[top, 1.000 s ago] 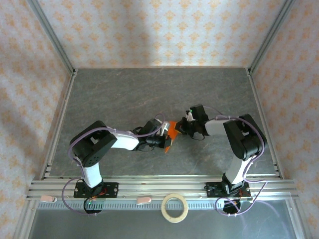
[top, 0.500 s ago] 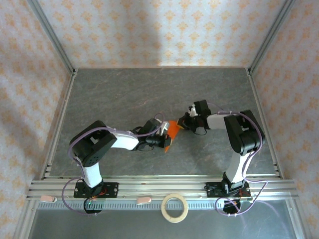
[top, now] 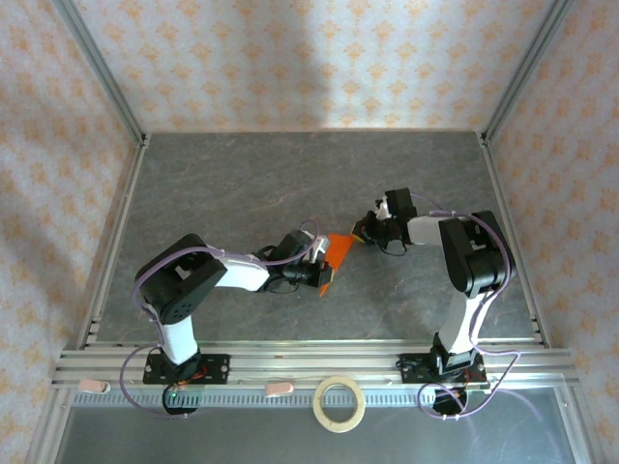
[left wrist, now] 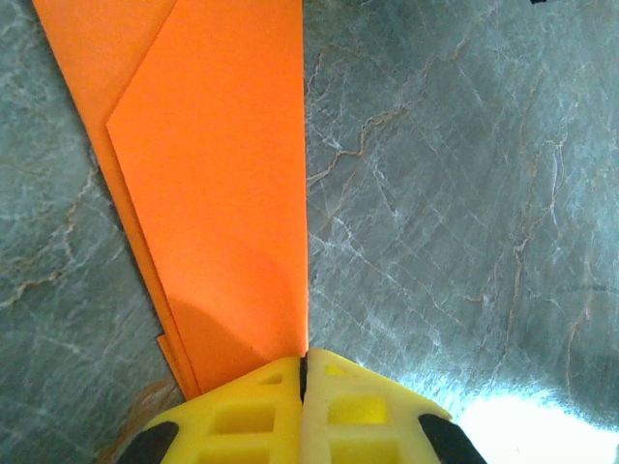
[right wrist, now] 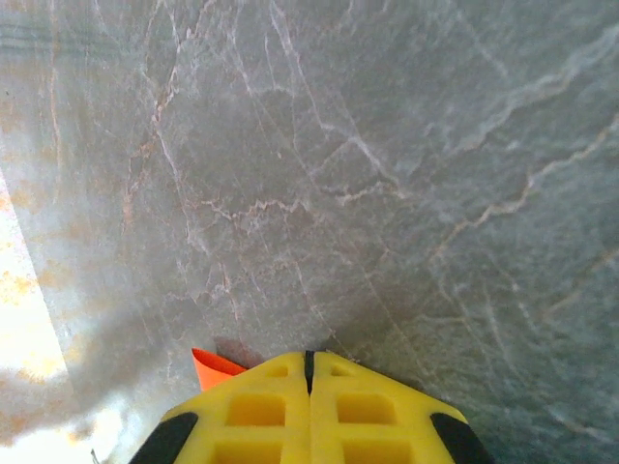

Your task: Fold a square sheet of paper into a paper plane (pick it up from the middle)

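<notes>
The paper plane [top: 338, 248] is a folded bright orange sheet lying on the grey table between the two arms. In the left wrist view the paper plane [left wrist: 222, 193] runs away from me as a long folded flap. Its straight right edge goes into the seam of my left gripper [left wrist: 305, 365], which is shut on it. In the top view my left gripper [top: 326, 271] sits at the plane's near end. My right gripper [top: 364, 232] is at its far right tip, fingers shut. A small orange corner [right wrist: 215, 366] pokes out from under its left finger.
The grey marbled table [top: 242, 184] is walled by patterned panels on three sides. A metal rail [top: 290, 362] runs along the near edge by the arm bases. A pale tape ring [top: 339, 403] lies in front of the rail.
My right gripper has slid right and slightly farther away at the plane's right tip. The left arm and its grip have stayed put.
</notes>
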`<control>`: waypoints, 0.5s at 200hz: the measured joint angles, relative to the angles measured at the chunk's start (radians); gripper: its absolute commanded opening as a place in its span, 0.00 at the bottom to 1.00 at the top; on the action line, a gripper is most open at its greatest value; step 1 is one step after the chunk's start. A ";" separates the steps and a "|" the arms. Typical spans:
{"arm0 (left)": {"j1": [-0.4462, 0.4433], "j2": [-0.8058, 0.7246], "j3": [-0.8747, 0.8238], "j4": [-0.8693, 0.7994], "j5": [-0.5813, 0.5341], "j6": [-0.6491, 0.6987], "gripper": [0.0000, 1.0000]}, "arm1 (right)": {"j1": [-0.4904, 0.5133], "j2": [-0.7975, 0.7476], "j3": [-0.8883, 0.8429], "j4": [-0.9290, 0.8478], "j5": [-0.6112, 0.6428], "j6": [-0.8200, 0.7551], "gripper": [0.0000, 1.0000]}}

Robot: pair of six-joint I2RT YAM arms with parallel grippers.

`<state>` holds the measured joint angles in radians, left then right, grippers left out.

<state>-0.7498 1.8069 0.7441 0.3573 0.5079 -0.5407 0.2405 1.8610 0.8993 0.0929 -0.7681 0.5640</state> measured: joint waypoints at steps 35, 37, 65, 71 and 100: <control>0.000 0.000 0.000 -0.001 0.000 0.000 0.00 | -0.010 -0.001 0.013 -0.003 0.042 -0.005 0.00; 0.000 0.000 0.000 -0.001 0.000 0.000 0.00 | -0.011 -0.002 0.014 -0.003 0.047 -0.006 0.00; 0.000 0.000 0.000 -0.001 0.000 0.000 0.00 | -0.040 -0.036 0.019 -0.003 0.090 -0.008 0.00; 0.000 0.000 0.000 -0.001 0.000 0.000 0.00 | -0.044 -0.051 0.019 -0.002 0.092 -0.008 0.00; 0.000 0.000 0.000 0.000 0.000 0.000 0.00 | -0.040 -0.159 -0.028 0.060 0.074 0.019 0.00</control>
<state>-0.7498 1.8065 0.7441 0.3569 0.5083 -0.5407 0.2001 1.7016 0.8715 0.1532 -0.6941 0.5827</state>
